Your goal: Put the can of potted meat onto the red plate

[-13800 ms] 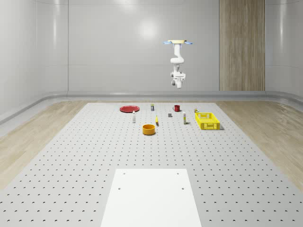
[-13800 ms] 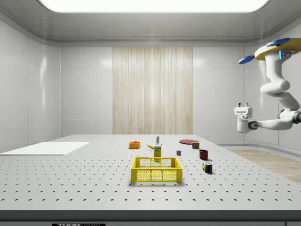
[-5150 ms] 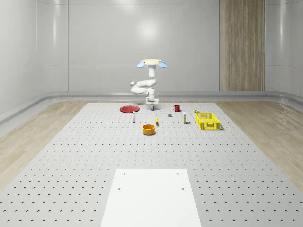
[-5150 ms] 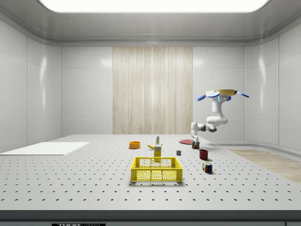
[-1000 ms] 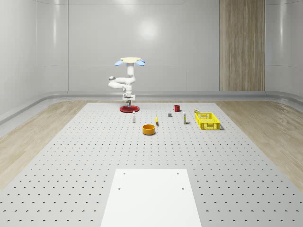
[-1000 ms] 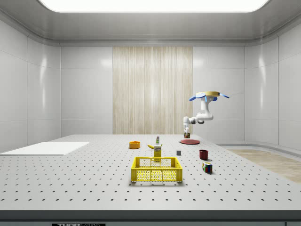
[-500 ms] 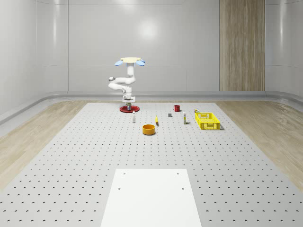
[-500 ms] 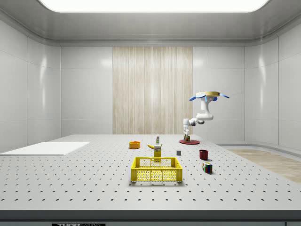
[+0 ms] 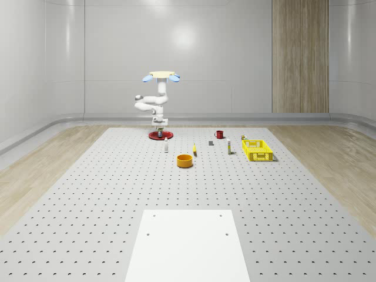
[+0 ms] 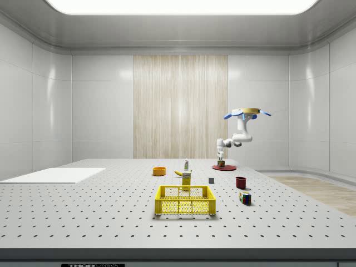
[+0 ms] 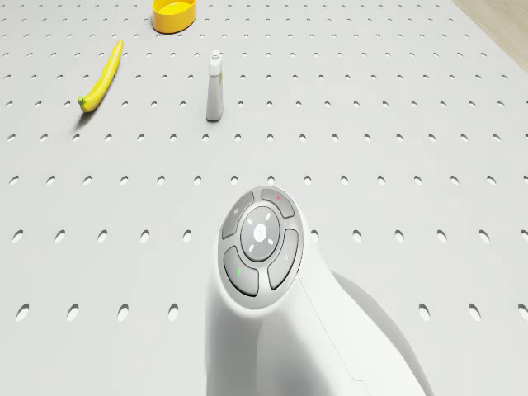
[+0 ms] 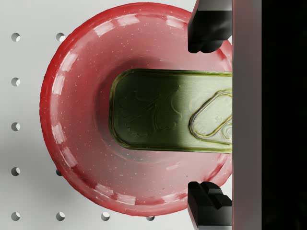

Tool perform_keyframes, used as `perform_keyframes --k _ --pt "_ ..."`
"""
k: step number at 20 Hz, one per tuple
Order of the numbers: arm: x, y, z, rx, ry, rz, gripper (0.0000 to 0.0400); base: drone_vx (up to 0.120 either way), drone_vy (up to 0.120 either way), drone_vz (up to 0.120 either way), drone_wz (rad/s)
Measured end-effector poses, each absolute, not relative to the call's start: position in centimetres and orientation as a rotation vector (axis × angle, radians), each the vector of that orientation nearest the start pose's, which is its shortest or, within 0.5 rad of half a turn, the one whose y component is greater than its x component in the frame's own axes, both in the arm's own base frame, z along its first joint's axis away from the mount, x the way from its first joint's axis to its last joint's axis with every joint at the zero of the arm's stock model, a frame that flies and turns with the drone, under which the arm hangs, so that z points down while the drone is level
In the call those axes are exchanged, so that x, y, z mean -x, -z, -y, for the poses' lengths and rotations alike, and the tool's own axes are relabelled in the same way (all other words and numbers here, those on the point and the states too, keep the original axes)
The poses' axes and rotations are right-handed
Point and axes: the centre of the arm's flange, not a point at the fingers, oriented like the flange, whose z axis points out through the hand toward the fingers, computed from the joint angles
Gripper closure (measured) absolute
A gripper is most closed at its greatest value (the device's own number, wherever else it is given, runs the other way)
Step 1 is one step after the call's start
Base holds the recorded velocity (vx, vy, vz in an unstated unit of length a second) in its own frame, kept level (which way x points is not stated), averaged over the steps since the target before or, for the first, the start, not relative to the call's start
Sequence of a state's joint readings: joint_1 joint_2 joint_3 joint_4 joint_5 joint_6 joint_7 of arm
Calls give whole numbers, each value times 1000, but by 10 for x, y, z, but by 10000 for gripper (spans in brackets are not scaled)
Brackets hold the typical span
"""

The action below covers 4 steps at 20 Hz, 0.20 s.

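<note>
Red plate (image 12: pixel 72 120) holds the can (image 12: pixel 163 110); our drone (image 9: pixel 161 76) hovers above.
Our jaws (image 12: pixel 207 117) are spread wide; next we lift away.

We are wearing a flat tan drone (image 9: pixel 161 74) body with blue rotor blades at its sides, carrying a glossy white, rounded, jointed arm (image 10: pixel 240 137), showing a grey round button pad, and ending in black fingertips (image 12: pixel 207 26).

Pale panelled walls (image 9: pixel 117 53) with one wood-striped panel (image 9: pixel 299 56) surround a perforated grey table (image 9: pixel 88 200) under a ceiling light (image 10: pixel 181 5).
</note>
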State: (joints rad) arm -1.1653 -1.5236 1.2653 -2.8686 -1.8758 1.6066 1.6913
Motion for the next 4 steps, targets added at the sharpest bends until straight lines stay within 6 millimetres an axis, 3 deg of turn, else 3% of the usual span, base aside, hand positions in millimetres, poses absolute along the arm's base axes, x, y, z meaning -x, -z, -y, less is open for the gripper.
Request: perform_keyframes --k 4 --pt "-301 -514 2 -1 -786 2 1 0 0 0 0"
